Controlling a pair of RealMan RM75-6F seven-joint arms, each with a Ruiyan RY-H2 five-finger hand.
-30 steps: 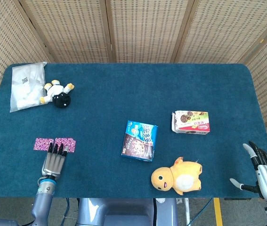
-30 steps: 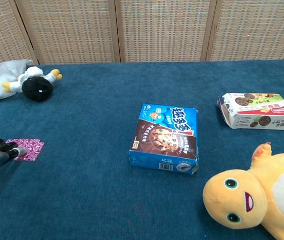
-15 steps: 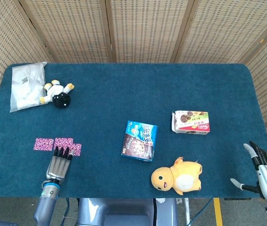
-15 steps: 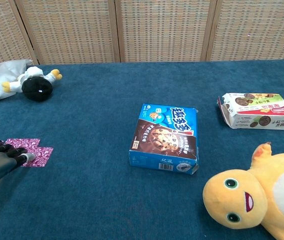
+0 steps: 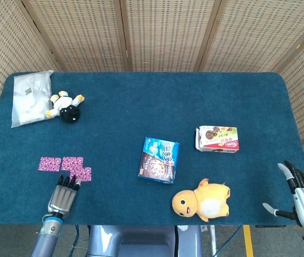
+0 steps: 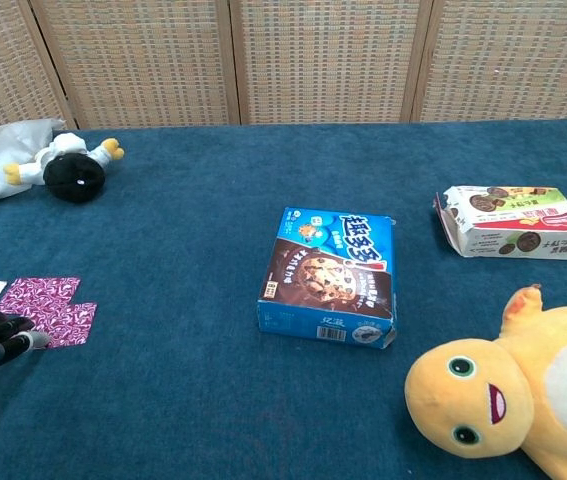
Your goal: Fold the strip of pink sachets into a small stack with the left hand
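Lying flat near the table's left near edge, the strip of pink sachets has one sachet overlapping its right end, offset nearward. The left hand sits just nearer, fingers extended, fingertips touching that sachet's near edge, grasping nothing. The right hand rests at the right near corner, fingers spread, released.
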